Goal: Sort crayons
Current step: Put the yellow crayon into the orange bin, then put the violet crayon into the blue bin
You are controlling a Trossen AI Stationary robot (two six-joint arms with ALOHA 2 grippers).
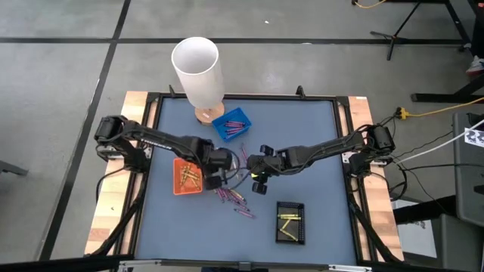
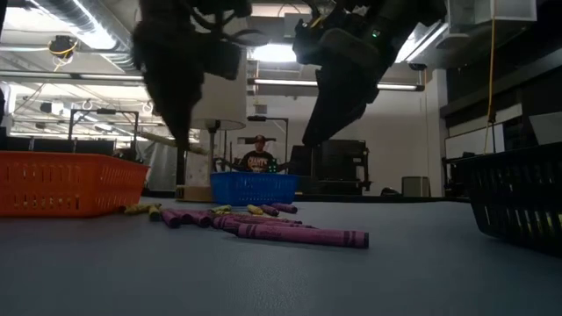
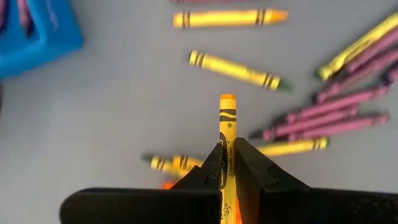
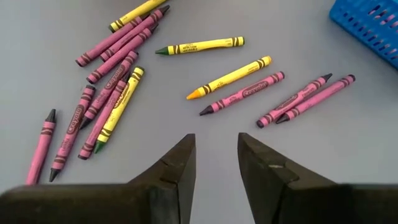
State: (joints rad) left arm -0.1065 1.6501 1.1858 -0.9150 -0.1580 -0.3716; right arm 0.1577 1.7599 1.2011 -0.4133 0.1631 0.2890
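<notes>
Crayons point(image 4: 118, 93), thin yellow and purple-pink paper-wrapped sticks, are scattered at the centre of the high view beside the orange rectangular tray point(image 1: 187, 176). One orange-gold crayon point(image 3: 227, 134) is clamped in the left gripper point(image 3: 227, 155). The right gripper point(image 4: 214, 155) is held above the scattered sticks, jaws apart and empty.
</notes>
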